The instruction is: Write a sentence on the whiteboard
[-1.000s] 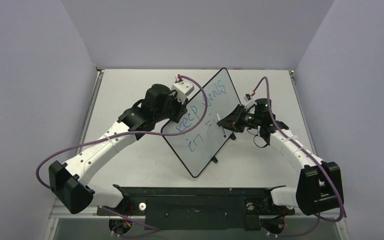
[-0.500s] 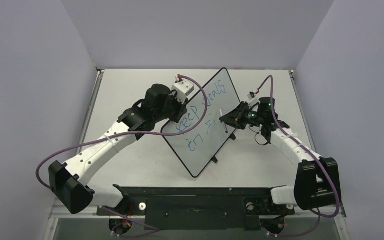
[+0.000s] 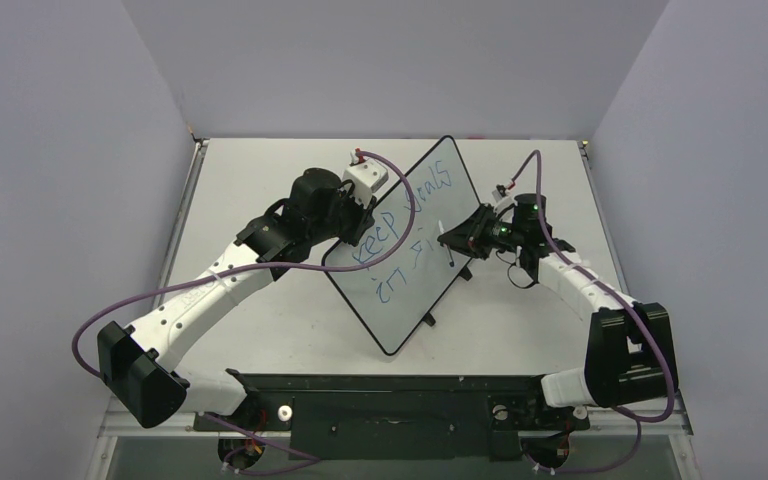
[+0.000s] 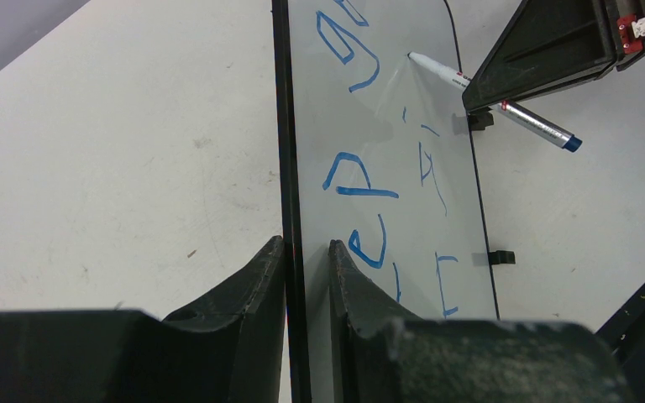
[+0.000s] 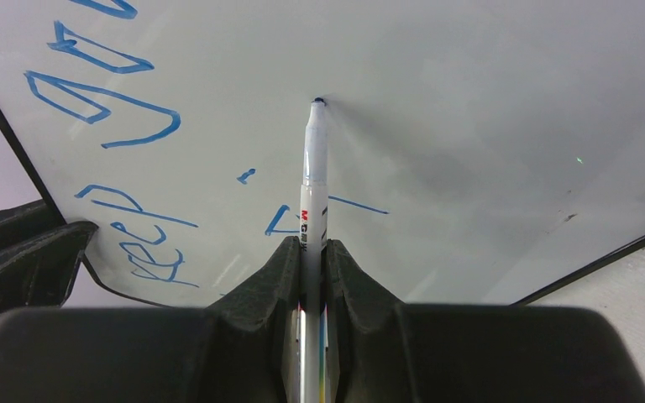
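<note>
From above, one large glossy white rectangular whiteboard (image 3: pixel 415 310) with a thin black rim stands tilted on the pale bench (image 3: pixel 290 335), between two arms. The left claw (image 3: pixel 352 228) is clamped on its left edge. The right claw (image 3: pixel 457 240) pinches one slim white marker (image 3: pixel 450 260). Two lines of blue lettering (image 3: pixel 400 215) show.

The left wrist view adds two black clip feet (image 4: pixel 480 120) on the far edge and the marker's blue rear end.

Both wrist views show the marker tip touching the board.
</note>
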